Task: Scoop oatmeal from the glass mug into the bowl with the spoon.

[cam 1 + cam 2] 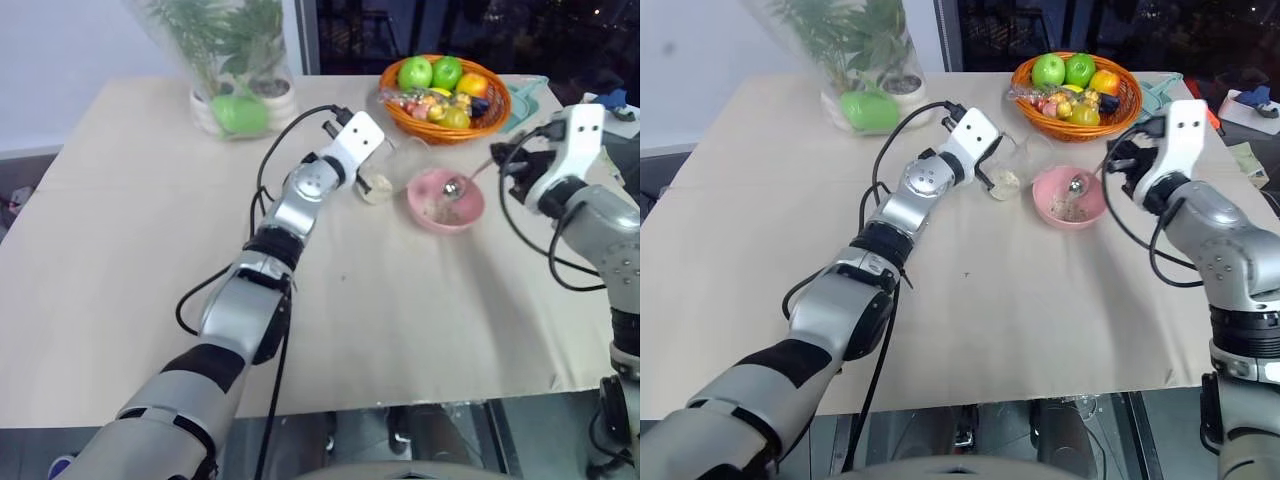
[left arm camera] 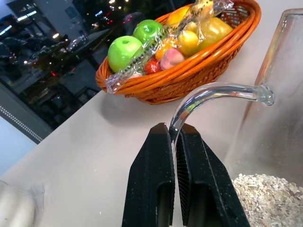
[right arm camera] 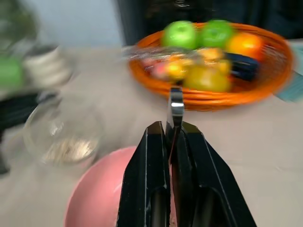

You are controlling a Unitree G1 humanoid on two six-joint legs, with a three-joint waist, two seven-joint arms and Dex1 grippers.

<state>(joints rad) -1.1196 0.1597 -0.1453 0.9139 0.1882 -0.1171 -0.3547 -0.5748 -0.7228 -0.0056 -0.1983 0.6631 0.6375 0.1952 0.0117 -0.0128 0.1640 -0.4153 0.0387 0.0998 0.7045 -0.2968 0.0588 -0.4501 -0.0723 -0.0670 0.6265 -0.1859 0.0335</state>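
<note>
Pale oatmeal (image 2: 270, 196): small grainy heap at the bottom of the glass mug (image 1: 1008, 168), with a few flakes also lying inside the bowl (image 1: 1070, 197).
Clear glass mug: held above the table (image 1: 1040, 300), just beside the pink bowl on its left; thin curved handle pinched between the two closed black fingers of the left gripper (image 2: 176, 156).
Pink bowl: small, round, shallow; in front of the fruit basket (image 1: 1077, 85), close to it but apart.
Silver spoon (image 1: 1084, 181): oval head down inside the bowl, handle slanting up to the right; handle clamped between the closed fingers of the right gripper (image 3: 173, 137), tip of the handle poking out past the fingertips.
Orange woven basket: green apples, an orange and wrapped small fruit inside; at the far edge of the table.
Clear vase (image 1: 235, 75) of green plants: far left of the table, well apart from the mug.
Beige table: plain covering.
</note>
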